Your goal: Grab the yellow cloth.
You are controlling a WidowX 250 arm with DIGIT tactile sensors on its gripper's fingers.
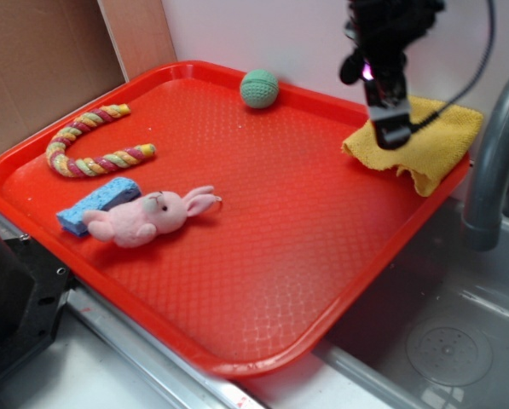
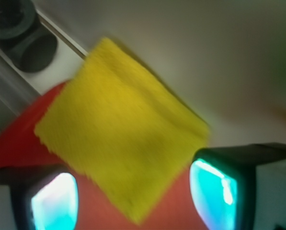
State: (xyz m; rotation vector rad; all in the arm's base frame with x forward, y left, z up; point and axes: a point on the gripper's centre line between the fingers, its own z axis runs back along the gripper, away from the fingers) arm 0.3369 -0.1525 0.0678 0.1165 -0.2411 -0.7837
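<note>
The yellow cloth [image 1: 429, 141] lies on the far right corner of the red tray [image 1: 305, 256], draped over its rim. My gripper [image 1: 390, 132] hangs just above the cloth's near-left part and hides some of it. In the wrist view the yellow cloth [image 2: 121, 127] fills the middle, its nearest corner pointing down between my two fingers. The gripper [image 2: 133, 199] is open, both cyan-lit fingertips [image 2: 54, 201] standing wide apart with nothing gripped between them. That view is blurred.
On the tray lie a green ball [image 1: 259, 89] at the back, a striped rope toy [image 1: 92, 145] at the left, a blue sponge [image 1: 96, 204] and a pink plush rabbit [image 1: 147, 217]. A grey faucet [image 1: 493, 162] and sink [image 1: 446, 341] stand at the right.
</note>
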